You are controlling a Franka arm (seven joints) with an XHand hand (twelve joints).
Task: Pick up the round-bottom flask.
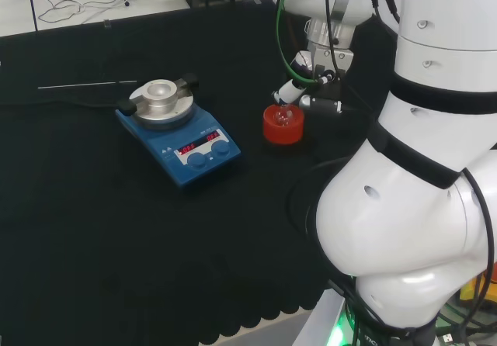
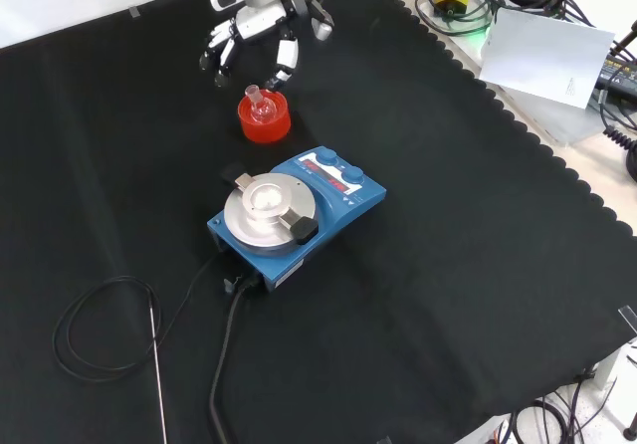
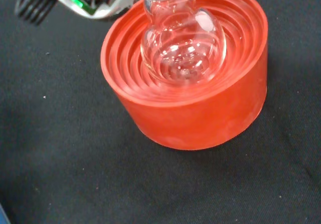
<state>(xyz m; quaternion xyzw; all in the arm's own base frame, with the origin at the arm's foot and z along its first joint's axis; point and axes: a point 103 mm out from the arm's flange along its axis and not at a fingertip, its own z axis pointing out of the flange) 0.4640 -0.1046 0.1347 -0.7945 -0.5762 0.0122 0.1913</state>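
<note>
Near the cloth's far edge, the robot hand (image 2: 254, 28) hovers, fingers spread, above the flask (image 2: 260, 106)

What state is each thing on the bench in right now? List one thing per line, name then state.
Round-bottom flask: seated in its stand, not held, looks empty.
Red ribbed stand: on the cloth, bearing the flask.
Hand: open, fingers spread beside the flask, not touching it.
Blue hotplate: top bare, display lit red.

Clear glossy glass flask (image 3: 183, 43), matt red ribbed stand (image 3: 190, 108), matt black cloth (image 2: 478, 265), brushed metal hotplate top (image 2: 269, 208)
</note>
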